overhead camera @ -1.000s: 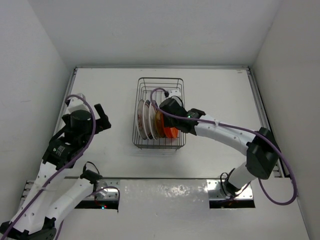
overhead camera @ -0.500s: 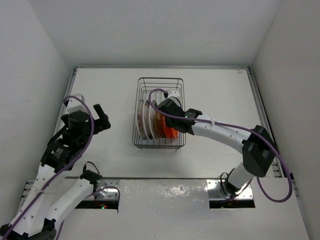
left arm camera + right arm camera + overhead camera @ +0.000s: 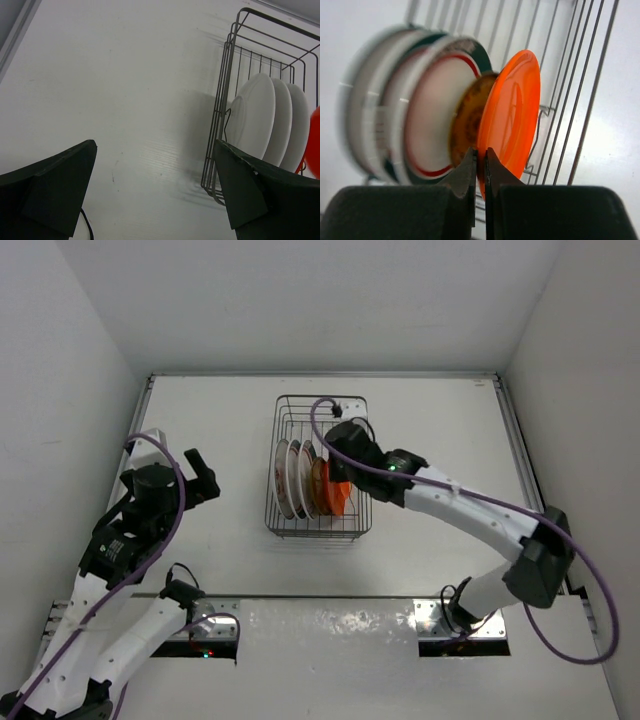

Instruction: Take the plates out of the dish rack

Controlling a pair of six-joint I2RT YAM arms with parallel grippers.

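Right pincer (image 3: 480, 156) is shut tight on the rim of the small round orange plate (image 3: 512, 110), inside the grey wire dish rack (image 3: 320, 398) in the middle of the top view. Left pincer (image 3: 155, 170) gapes wide, empty. No plate is out yet; all are left.

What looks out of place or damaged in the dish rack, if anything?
Nothing stands out. The plates stand on edge in the dish rack, none visibly broken or fallen. Only the orange plate leans a little away from its neighbours, with the right hand shut on its rim.
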